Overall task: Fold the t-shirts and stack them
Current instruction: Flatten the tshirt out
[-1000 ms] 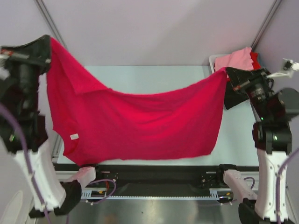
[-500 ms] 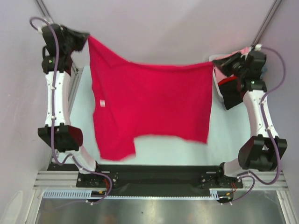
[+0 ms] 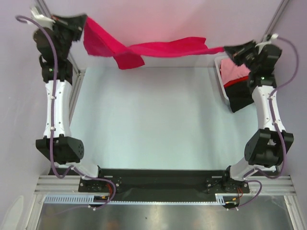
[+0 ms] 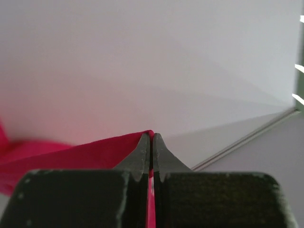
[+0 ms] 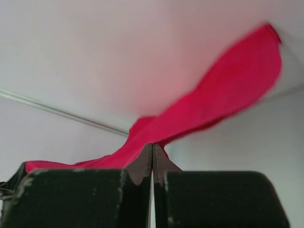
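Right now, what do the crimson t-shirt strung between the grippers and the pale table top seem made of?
The crimson t-shirt: soft matte knit cloth, probably cotton; it sags and twists between the left gripper and right gripper. The pale table top: smooth, hard, flat sheet with a dull even finish, perhaps laminate; I cannot tell which.

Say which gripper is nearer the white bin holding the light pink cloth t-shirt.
Right. The right gripper is by the white bin's far end; the left gripper is at the opposite far corner.
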`<state>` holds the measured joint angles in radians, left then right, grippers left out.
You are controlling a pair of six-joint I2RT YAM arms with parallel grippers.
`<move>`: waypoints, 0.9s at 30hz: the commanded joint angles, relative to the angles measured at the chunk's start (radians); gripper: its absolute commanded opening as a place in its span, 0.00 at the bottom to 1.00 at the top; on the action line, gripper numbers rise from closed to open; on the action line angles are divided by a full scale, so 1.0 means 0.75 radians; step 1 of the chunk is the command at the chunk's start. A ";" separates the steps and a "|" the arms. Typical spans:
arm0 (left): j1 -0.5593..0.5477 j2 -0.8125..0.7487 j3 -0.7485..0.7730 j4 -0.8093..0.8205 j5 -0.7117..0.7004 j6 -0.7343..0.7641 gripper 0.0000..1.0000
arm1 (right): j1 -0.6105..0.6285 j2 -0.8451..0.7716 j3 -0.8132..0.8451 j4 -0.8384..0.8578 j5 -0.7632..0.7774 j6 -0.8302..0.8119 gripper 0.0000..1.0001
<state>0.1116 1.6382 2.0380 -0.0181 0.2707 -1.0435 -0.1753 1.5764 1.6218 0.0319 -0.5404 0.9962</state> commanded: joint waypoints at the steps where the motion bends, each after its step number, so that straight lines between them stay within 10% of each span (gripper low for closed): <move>1: -0.004 -0.085 -0.348 0.089 -0.001 0.057 0.00 | -0.001 0.056 -0.209 0.113 -0.057 0.036 0.00; 14: -0.012 -0.799 -1.657 -0.014 -0.191 0.048 0.00 | -0.008 0.001 -0.855 0.211 -0.063 -0.084 0.00; 27: -0.010 -1.546 -2.149 -0.424 -0.357 0.158 0.00 | -0.008 -0.514 -1.383 -0.187 0.119 -0.406 0.00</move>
<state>0.1047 0.5606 0.4492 -0.2760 0.0467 -0.9573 -0.1787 1.2694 0.6228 -0.0368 -0.5076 0.7692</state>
